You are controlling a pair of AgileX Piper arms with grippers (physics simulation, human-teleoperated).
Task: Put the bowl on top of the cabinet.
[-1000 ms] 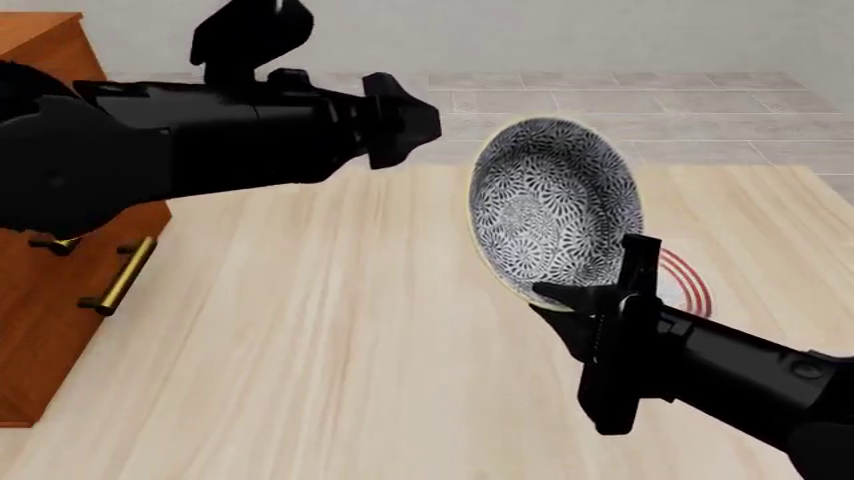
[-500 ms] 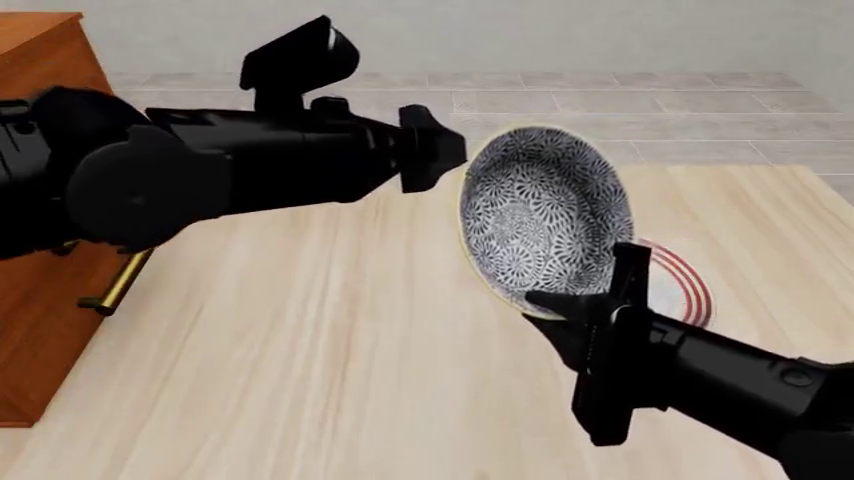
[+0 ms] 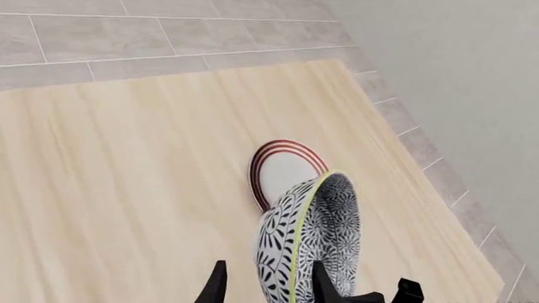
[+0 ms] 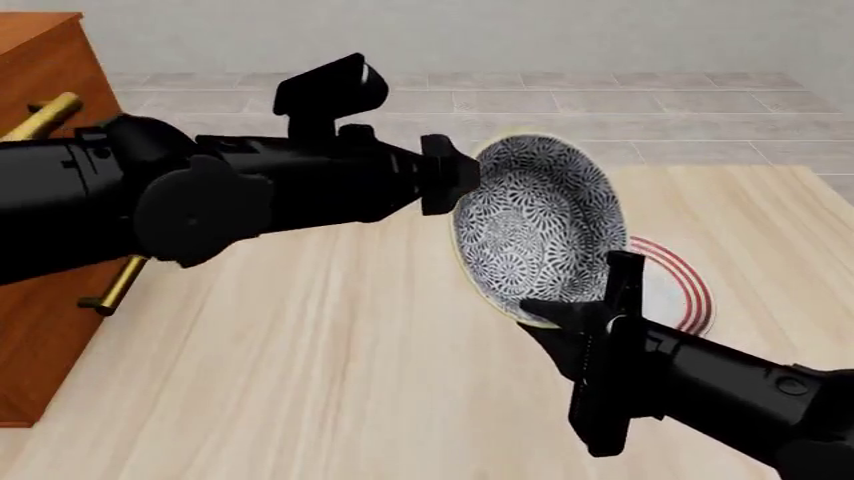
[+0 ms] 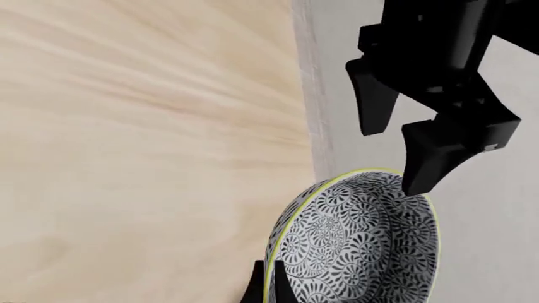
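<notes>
The blue-and-white patterned bowl (image 4: pixel 541 220) hangs tilted on edge above the table, its inside facing the camera. My right gripper (image 4: pixel 577 298) is shut on its lower rim; in the right wrist view the fingers (image 5: pixel 257 285) pinch the bowl (image 5: pixel 358 243) edge. Coming in from the left, my left gripper (image 4: pixel 458 186) is open at the bowl's upper left rim. Seen from the left wrist, the bowl (image 3: pixel 307 243) rim sits between the spread fingers of that gripper (image 3: pixel 269 273), without a visible squeeze. The reddish-brown cabinet (image 4: pixel 38 300) stands at the far left.
A white plate with red rings (image 4: pixel 683 285) lies on the wooden table (image 4: pixel 307 350) under and behind the bowl, and the left wrist view also has that plate (image 3: pixel 282 167). Brass handles (image 4: pixel 118 282) stick out of the cabinet front. The left arm covers much of the cabinet.
My left arm has swung right until its open fingers reach the bowl's rim. The right gripper has carried the bowl slightly left and toward it.
</notes>
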